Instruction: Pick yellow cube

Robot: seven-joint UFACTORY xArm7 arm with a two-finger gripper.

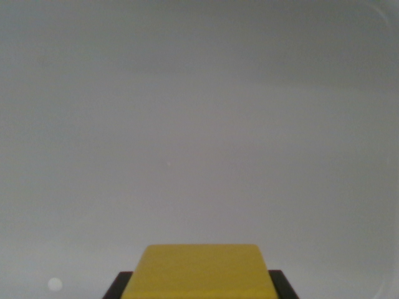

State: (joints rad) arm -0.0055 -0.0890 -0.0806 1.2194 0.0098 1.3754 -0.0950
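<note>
The yellow cube (201, 271) fills the bottom centre of the wrist view; its top face shows and its lower part is cut off by the frame edge. Dark fingers (118, 288) press against its two sides, one on the wrist view's left and one on the right. My gripper (199, 285) is shut on the cube. Behind it lies a blurred, pale grey surface (199, 124).
A faint curved rim (388, 25) runs down the wrist view's right edge from the top right corner, like the edge of a pale tray. A small white spot (55, 284) sits on the surface at the bottom left.
</note>
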